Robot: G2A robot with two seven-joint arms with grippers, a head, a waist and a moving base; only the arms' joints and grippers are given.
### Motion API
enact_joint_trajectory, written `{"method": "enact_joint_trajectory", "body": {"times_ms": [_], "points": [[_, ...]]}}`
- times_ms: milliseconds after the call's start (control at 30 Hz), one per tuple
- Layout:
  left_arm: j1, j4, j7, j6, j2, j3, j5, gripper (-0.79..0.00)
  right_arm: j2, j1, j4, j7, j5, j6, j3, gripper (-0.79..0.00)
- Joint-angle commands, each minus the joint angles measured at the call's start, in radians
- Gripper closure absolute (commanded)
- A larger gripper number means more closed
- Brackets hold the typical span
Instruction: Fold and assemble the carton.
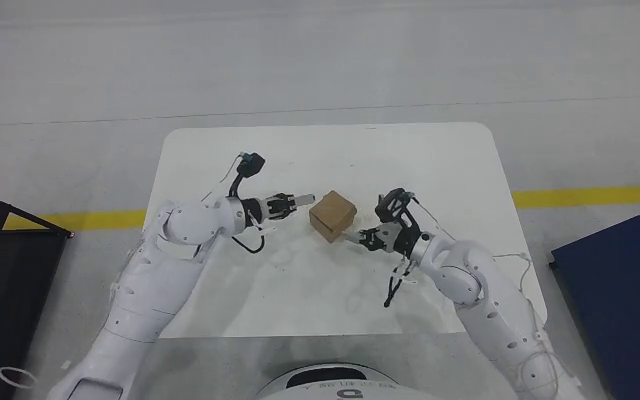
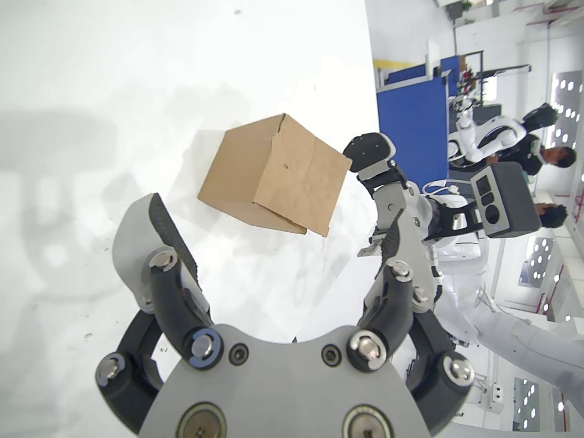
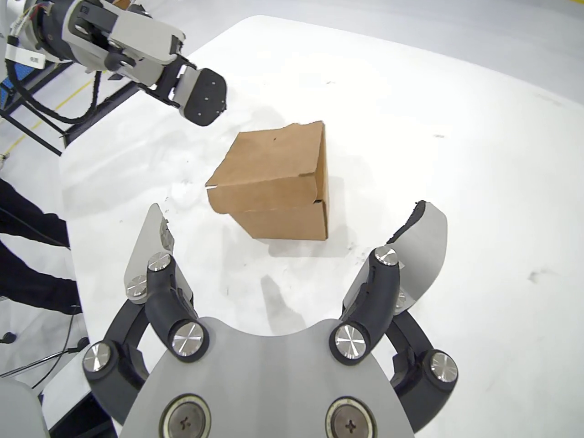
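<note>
Here the carton sits between the left end effector and right end effector, both spread apart.

Table: white top, rounded corners. You will find faint grey scuff marks and small dark specks scattered over its surface. One item lies on it: the carton, brown cardboard, folded up into a closed box shape, resting near the middle of the top. In your right wrist view, a side flap overlaps the wall below it with a thin gap at the corner, and one upper edge looks ragged.
</note>
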Motion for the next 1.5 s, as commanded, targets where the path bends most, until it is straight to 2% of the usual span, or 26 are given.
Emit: {"method": "enact_joint_trajectory", "body": {"times_ms": [0,67,133,200,333,367,567,667,733,800,967,1100,1167,1333,1467], "points": [[0.045,-0.011,0.014,-0.015,0.009,-0.045,0.000,-0.785,0.001,0.016,-0.043,0.013,-0.366,0.040,-0.045,-0.785],[0.093,-0.028,0.023,-0.028,0.018,-0.090,-0.001,-0.785,0.001,0.028,-0.077,0.023,-0.541,0.057,-0.094,-0.785],[0.139,-0.051,0.036,-0.042,0.026,-0.133,-0.012,-0.785,0.001,0.041,-0.099,0.044,-0.658,0.038,-0.138,-0.680],[0.182,-0.074,0.053,-0.055,0.032,-0.169,-0.021,-0.785,0.000,0.062,-0.107,0.093,-0.753,0.017,-0.168,-0.659],[0.258,-0.122,0.084,-0.077,0.041,-0.232,-0.038,-0.785,-0.007,0.112,-0.112,0.155,-0.764,-0.048,-0.199,-0.702],[0.274,-0.133,0.090,-0.080,0.043,-0.245,-0.040,-0.785,-0.009,0.125,-0.110,0.165,-0.768,-0.057,-0.206,-0.693],[0.351,-0.175,0.114,-0.096,0.050,-0.293,-0.050,-0.785,-0.023,0.210,-0.070,0.231,-0.787,-0.132,-0.249,-0.539],[0.372,-0.184,0.119,-0.097,0.052,-0.299,-0.047,-0.785,-0.030,0.251,-0.053,0.270,-0.775,-0.202,-0.279,-0.489],[0.379,-0.186,0.120,-0.098,0.053,-0.299,-0.048,-0.785,-0.037,0.275,-0.047,0.288,-0.757,-0.235,-0.298,-0.425],[0.381,-0.186,0.123,-0.098,0.053,-0.297,-0.050,-0.785,-0.043,0.296,-0.046,0.309,-0.742,-0.263,-0.315,-0.465],[0.379,-0.184,0.128,-0.102,0.054,-0.290,-0.056,-0.785,-0.052,0.326,-0.055,0.324,-0.659,-0.339,-0.335,-0.440],[0.384,-0.179,0.131,-0.111,0.056,-0.298,-0.063,-0.785,-0.050,0.333,-0.074,0.316,-0.600,-0.379,-0.311,-0.502],[0.390,-0.177,0.129,-0.117,0.058,-0.304,-0.064,-0.785,-0.050,0.345,-0.073,0.339,-0.619,-0.379,-0.306,-0.514],[0.406,-0.183,0.138,-0.130,0.061,-0.322,-0.066,-0.785,-0.062,0.394,-0.033,0.356,-0.655,-0.401,-0.363,-0.505],[0.423,-0.190,0.155,-0.144,0.063,-0.335,-0.063,-0.785,-0.078,0.452,0.007,0.371,-0.630,-0.415,-0.394,-0.449]]}}
